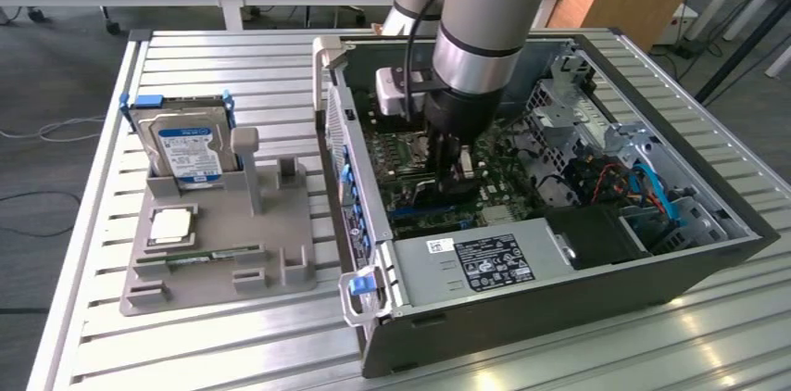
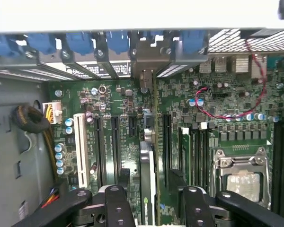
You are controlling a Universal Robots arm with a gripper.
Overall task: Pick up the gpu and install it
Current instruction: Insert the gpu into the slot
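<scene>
Both jaws of gripper [image 2: 151, 208] are open around edge-on gpu, standing between them over motherboard [image 2: 118, 137].

The gripper [image 2: 149, 208] is open around the edge-on gpu, directly above the motherboard [image 2: 128, 101] expansion slots [image 2: 108, 146].

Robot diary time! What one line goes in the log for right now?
gripper: part open around gpu | place: inside computer case, over motherboard | gpu: edge-on, above slots

power supply label [image 1: 492, 259]: unreadable | hard drive label [image 1: 188, 148]: unreadable (blue band)
</scene>
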